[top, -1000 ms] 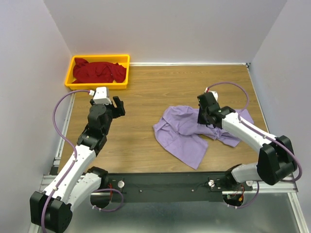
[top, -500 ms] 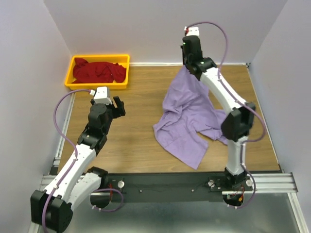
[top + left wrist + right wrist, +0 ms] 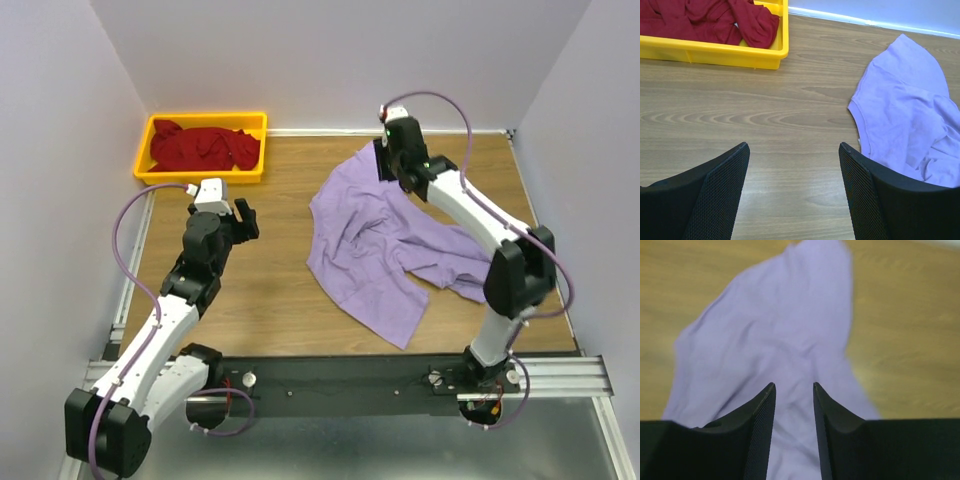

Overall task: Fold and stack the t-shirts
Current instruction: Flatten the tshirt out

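Note:
A purple t-shirt (image 3: 380, 240) lies rumpled on the wooden table, its far corner drawn up toward the back wall. It also shows in the left wrist view (image 3: 905, 115) and the right wrist view (image 3: 780, 330). My right gripper (image 3: 386, 152) hovers over that far corner. Its jaws stand apart (image 3: 794, 385) with nothing between them, and the cloth lies below. My left gripper (image 3: 243, 215) is open and empty (image 3: 792, 146) above bare wood, left of the shirt. Red t-shirts (image 3: 205, 148) lie heaped in a yellow bin (image 3: 200, 178) at the back left.
The yellow bin (image 3: 715, 55) with the red shirts (image 3: 710, 20) stands ahead and left of my left gripper. Pale grey walls close in the table at the back and both sides. The black rail with the arm bases runs along the near edge (image 3: 340, 375).
My right arm lifted the purple shirt's edge high toward the back wall, then came down and let go. The shirt now lies spread further back and left. The left arm barely moved.

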Robot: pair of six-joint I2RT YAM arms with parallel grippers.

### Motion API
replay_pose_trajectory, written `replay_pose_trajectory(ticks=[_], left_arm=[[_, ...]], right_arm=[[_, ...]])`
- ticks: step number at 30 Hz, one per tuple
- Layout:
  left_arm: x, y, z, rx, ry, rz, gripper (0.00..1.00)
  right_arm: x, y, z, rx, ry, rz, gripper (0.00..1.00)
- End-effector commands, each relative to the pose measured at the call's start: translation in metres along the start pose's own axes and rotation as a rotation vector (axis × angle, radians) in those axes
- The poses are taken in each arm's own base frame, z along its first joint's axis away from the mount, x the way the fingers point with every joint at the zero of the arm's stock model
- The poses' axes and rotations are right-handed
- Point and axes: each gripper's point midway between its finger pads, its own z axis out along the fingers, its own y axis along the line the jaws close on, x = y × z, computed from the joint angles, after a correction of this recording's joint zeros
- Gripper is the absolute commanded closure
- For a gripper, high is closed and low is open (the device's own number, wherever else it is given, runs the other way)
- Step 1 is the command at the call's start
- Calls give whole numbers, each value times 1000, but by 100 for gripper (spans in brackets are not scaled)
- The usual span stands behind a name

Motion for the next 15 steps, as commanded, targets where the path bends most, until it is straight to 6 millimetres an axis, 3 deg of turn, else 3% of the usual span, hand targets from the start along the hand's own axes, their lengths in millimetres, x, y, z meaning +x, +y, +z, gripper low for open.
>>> replay_pose_trajectory(ticks=[1, 3, 4, 6, 7, 10, 14, 15], left_arm=[[-15, -4, 0, 19, -31, -21, 21], [-14, -2, 1, 12, -29, -23, 21], [-15, -2, 1, 10, -30, -23, 21], [-16, 0, 1, 3, -33, -24, 21], [-16, 1, 1, 1, -34, -25, 20], [-16, 3, 1, -9, -33, -25, 21], [-15, 4, 0, -13, -32, -24, 21], [-16, 3, 0, -10, -35, -25, 21]], right_arm=[[81, 49, -48, -300, 179, 147, 59], [116, 71, -72, -417, 270, 180, 62], [152, 77, -80, -438, 358, 197, 62], [179, 94, -92, -480, 430, 205, 63], [202, 98, -97, -484, 486, 200, 63], [232, 116, -100, -503, 581, 182, 63], [254, 140, -90, -507, 662, 144, 63], [248, 153, -88, -532, 656, 135, 63]])
